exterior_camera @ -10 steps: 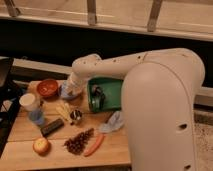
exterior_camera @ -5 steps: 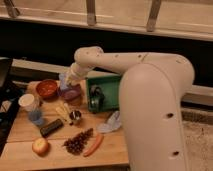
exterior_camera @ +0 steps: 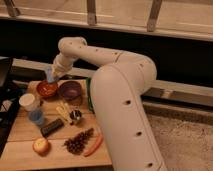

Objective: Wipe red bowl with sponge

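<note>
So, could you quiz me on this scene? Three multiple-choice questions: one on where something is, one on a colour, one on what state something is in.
1. Where is the gripper?
A. just over the red bowl
B. over the apple
C. down by the floor

2. What colour is the bowl right next to the red one?
A. green
B. purple
C. white

3. What state is the gripper in?
A. open and empty
B. shut on a carrot
C. shut on the sponge

Answers:
1 A: the arm's tip hangs just above that bowl's back rim.
2 B: the purple bowl sits beside it.
3 C: a small light-blue block shows pinched at the tip.
</note>
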`<state>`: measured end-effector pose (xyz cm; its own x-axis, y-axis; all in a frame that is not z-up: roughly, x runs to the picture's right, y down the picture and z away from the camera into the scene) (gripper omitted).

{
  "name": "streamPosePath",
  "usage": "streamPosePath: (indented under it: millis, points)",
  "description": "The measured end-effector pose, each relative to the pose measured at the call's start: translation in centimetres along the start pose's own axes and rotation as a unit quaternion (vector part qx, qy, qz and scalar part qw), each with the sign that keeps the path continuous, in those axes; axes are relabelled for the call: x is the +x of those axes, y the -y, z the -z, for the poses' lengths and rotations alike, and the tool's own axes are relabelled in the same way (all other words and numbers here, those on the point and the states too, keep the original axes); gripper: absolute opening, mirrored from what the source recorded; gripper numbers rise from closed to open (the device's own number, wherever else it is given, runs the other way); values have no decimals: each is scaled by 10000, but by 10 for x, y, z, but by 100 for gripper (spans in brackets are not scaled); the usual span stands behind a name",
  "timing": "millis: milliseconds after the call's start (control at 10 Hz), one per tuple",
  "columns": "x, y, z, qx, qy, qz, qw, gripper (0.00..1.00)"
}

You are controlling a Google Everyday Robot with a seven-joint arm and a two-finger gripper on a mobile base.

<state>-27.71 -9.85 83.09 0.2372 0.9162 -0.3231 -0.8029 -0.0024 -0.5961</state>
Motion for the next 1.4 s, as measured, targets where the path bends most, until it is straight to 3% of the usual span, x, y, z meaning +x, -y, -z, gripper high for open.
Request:
streamPosePath:
  millis: [200, 600, 1200, 1400]
  points:
    - [-8, -18, -14, 39, -14, 211, 9998, 0]
    - [-8, -17, -15, 55, 10, 228, 9997, 0]
    - [2, -8, -64, -422, 99, 53, 9990, 0]
    - [2, -5, -73, -467, 124, -22, 9988, 0]
